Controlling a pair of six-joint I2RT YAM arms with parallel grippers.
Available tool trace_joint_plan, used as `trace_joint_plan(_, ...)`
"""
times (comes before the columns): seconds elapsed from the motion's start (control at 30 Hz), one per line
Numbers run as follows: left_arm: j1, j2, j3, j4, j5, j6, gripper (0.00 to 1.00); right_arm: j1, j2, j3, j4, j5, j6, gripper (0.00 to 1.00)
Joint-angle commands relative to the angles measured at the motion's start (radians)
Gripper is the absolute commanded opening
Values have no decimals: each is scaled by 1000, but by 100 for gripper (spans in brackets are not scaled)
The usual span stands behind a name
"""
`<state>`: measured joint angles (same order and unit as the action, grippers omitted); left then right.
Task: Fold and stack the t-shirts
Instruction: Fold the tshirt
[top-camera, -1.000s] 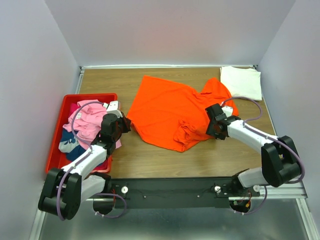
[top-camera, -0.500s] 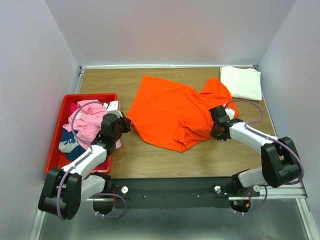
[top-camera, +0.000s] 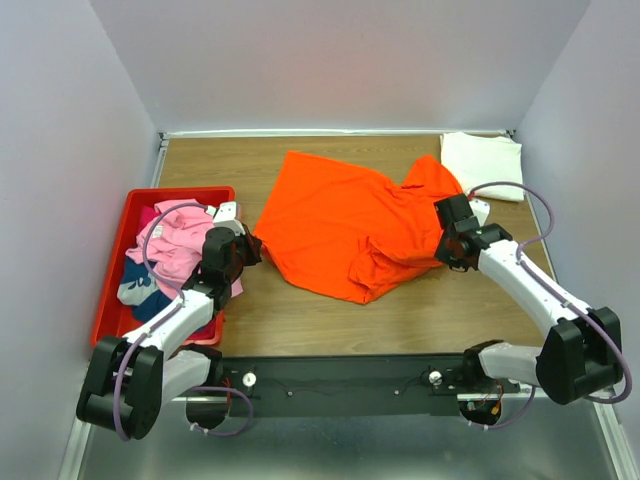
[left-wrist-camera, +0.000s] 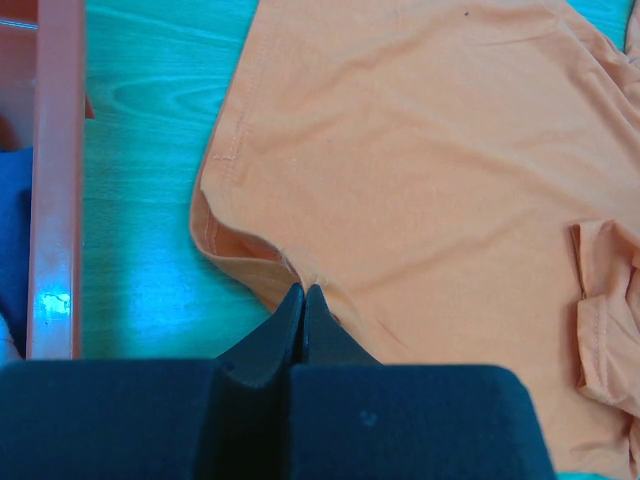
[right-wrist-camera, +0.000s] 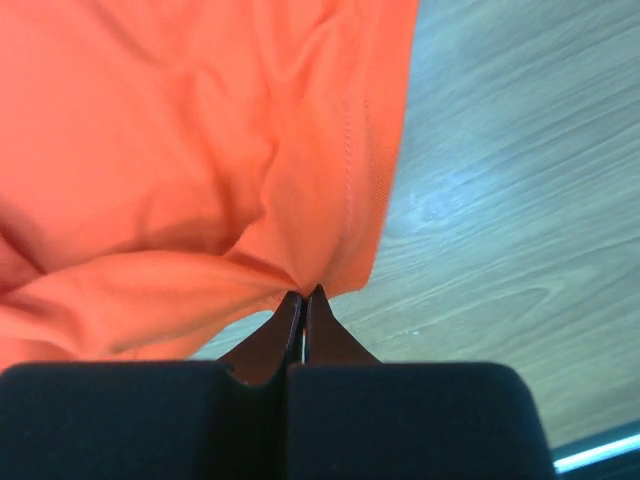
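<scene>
A bright orange t-shirt (top-camera: 335, 220) lies spread and partly rumpled on the wooden table. My left gripper (top-camera: 251, 246) is shut on its left hem, where the closed fingertips pinch the cloth (left-wrist-camera: 302, 291). My right gripper (top-camera: 450, 243) is shut on a bunched fold at the shirt's right edge (right-wrist-camera: 303, 293), and the orange cloth (right-wrist-camera: 200, 150) is drawn up from the table there. A folded cream-white t-shirt (top-camera: 483, 165) rests at the back right corner. Pink (top-camera: 175, 240) and dark blue (top-camera: 140, 290) t-shirts lie heaped in the bin.
A red plastic bin (top-camera: 108, 280) stands at the left, its rim (left-wrist-camera: 55, 200) close beside my left gripper. Walls close in the table on the left, back and right. The arm bases sit on the black rail along the near edge.
My right gripper has shut on the orange shirt's right edge and moved right and slightly back, pulling the cloth with it. The left arm has not moved.
</scene>
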<state>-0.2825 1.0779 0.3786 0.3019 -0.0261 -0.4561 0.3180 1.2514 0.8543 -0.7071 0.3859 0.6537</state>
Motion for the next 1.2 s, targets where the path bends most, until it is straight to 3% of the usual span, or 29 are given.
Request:
trace_joint_plan(0.0,5,-15,-14,20,-15,8,0,-11,-32,71,-163,70,3,2)
trace_joint_plan(0.23,5,-33,-21,17,-29,0,0,-14,-73,166,-377,113,46,5)
trace_joint_plan(0.43,5,-35,-21,17,-29,0,0,-19,-87,223,-549,229,112,15)
trace_joint_plan(0.53,5,-42,-24,19,-28,0,0,-20,-78,229,-558,226,122,47)
trace_joint_plan(0.63,5,-45,-27,17,-28,0,0,-20,-57,239,-558,226,124,49)
trace_joint_plan(0.77,5,-42,-26,22,-26,0,0,-19,-36,249,-447,112,45,54)
trace_joint_plan(0.9,5,-35,-23,22,-23,2,0,-10,-63,149,-33,-259,-91,54)
trace_joint_plan(1.03,5,-33,-23,23,-23,4,0,39,51,132,185,-317,-140,54)
trace_joint_plan(1.17,5,-24,-20,25,-20,4,0,96,206,202,233,-288,-216,54)
